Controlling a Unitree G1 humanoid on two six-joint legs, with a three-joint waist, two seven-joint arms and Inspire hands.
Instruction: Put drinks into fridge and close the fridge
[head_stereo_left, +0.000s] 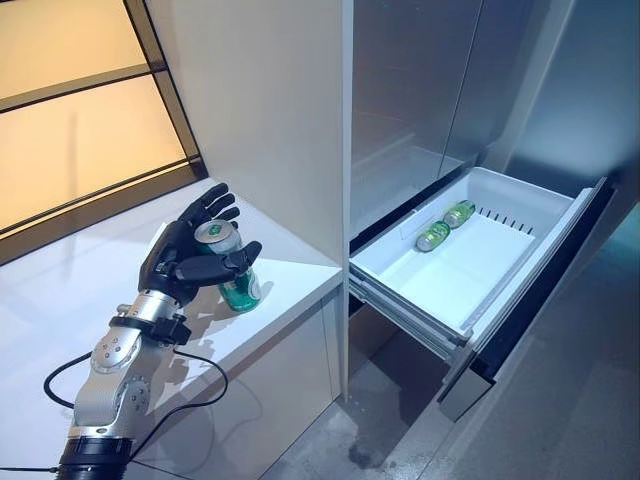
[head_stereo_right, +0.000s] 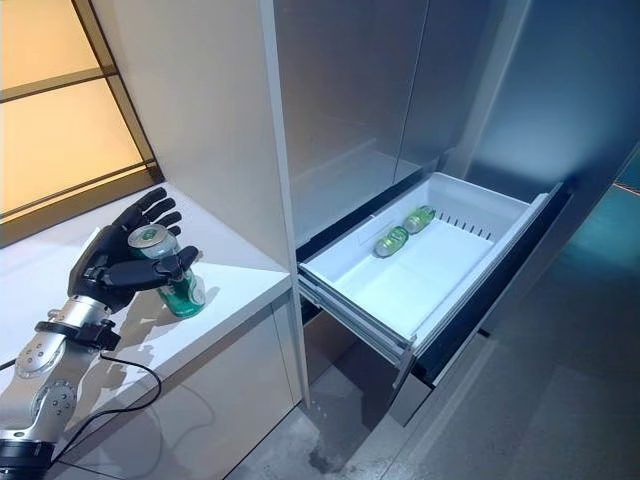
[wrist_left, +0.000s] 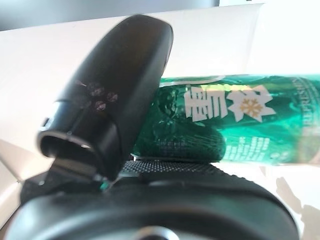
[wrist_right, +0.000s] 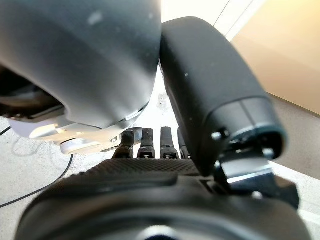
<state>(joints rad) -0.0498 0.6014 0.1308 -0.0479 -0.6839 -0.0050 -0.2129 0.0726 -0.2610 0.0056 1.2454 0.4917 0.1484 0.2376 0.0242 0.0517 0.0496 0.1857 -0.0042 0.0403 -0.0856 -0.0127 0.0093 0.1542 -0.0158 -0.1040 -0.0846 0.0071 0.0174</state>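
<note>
A green can (head_stereo_left: 240, 285) stands on the white counter (head_stereo_left: 290, 285), left of the fridge. My left hand (head_stereo_left: 185, 250) is at the can: its thumb lies across the front and its fingers (head_stereo_left: 215, 205) rise behind the top. In the left wrist view the can (wrist_left: 260, 117) lies between the thumb (wrist_left: 115, 95) and the palm. The fridge's white drawer (head_stereo_left: 520, 205) is pulled out, with green cans (head_stereo_left: 445, 226) lying at its back. My right hand (wrist_right: 150, 200) shows in the right wrist view, fingers (wrist_right: 148, 142) straight and holding nothing.
A tall white panel (head_stereo_left: 270, 110) stands between the counter and the steel fridge front (head_stereo_left: 420, 80). The drawer's dark front (head_stereo_left: 545, 300) juts out over the grey floor (head_stereo_left: 560, 420). A lit window (head_stereo_left: 80, 120) lies behind the counter.
</note>
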